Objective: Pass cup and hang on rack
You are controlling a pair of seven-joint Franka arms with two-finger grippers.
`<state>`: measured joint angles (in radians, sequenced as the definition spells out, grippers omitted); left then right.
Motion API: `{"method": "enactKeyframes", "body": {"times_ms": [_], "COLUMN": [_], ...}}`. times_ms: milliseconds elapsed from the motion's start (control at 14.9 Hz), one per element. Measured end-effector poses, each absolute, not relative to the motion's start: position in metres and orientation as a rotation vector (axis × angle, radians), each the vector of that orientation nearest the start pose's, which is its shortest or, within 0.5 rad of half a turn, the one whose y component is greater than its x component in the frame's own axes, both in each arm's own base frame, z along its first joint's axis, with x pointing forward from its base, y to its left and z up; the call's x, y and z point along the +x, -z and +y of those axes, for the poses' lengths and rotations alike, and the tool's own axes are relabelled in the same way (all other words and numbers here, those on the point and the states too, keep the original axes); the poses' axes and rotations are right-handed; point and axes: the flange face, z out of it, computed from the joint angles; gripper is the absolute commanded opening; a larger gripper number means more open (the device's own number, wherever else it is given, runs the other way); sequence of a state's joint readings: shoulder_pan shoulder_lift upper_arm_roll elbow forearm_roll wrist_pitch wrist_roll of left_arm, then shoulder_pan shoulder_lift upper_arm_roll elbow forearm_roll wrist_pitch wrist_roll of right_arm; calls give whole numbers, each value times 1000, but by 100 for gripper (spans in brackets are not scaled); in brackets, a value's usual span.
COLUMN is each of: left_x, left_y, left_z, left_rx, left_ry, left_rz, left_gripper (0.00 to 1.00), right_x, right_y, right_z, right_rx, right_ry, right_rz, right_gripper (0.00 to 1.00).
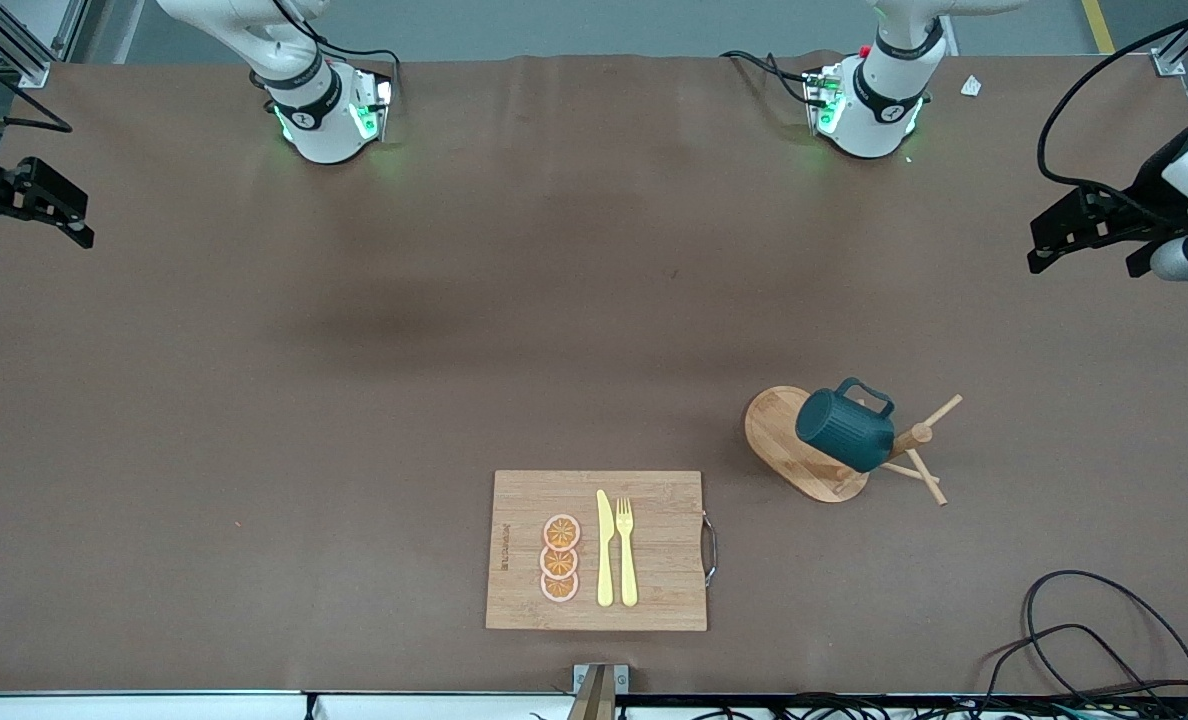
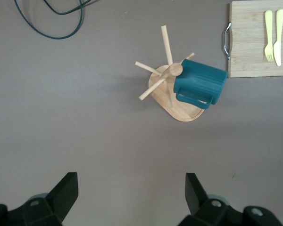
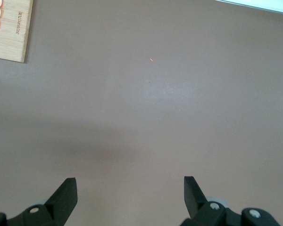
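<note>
Nearest the front camera, a rectangular bamboo cutting board (image 1: 654,550) is carrying a yellow plastic knife (image 1: 605,548), a yellow plastic fork (image 1: 626,550) and three orange slices (image 1: 560,559). Just farther back, toward the left arm's end of the table, the dark teal-green ribbed cup (image 1: 846,428) is hanging with its mouth over a peg of the light wooden rack (image 1: 834,455), its loop handle free, tilted over the oval base. The left gripper (image 1: 1089,235) is hovering well apart from the cup, over bare brown table (image 1: 354,400), fingers (image 2: 66,190) spread wide and holding nothing. The right gripper (image 1: 39,205) is waiting over the right arm's end, likewise wide open and empty.
</note>
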<state>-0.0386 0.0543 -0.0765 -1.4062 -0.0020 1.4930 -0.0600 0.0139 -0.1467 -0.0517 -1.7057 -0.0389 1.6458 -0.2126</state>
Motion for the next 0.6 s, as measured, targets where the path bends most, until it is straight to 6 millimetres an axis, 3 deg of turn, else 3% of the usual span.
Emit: {"method": "enactKeyframes", "body": {"times_ms": [268, 604], "left_x": [545, 543], "left_y": [-672, -673], "left_z": [-57, -48], "left_rx": [-3146, -3146], "left_ry": [71, 86], "left_rz": [63, 35], "left_gripper": [99, 100], "right_x": [513, 511], "right_y": [-644, -643], "right_z": [-26, -22], "right_rx": [-3165, -3132], "right_ry": [109, 78], "right_rz": [-104, 61], "right_gripper": [100, 100]}}
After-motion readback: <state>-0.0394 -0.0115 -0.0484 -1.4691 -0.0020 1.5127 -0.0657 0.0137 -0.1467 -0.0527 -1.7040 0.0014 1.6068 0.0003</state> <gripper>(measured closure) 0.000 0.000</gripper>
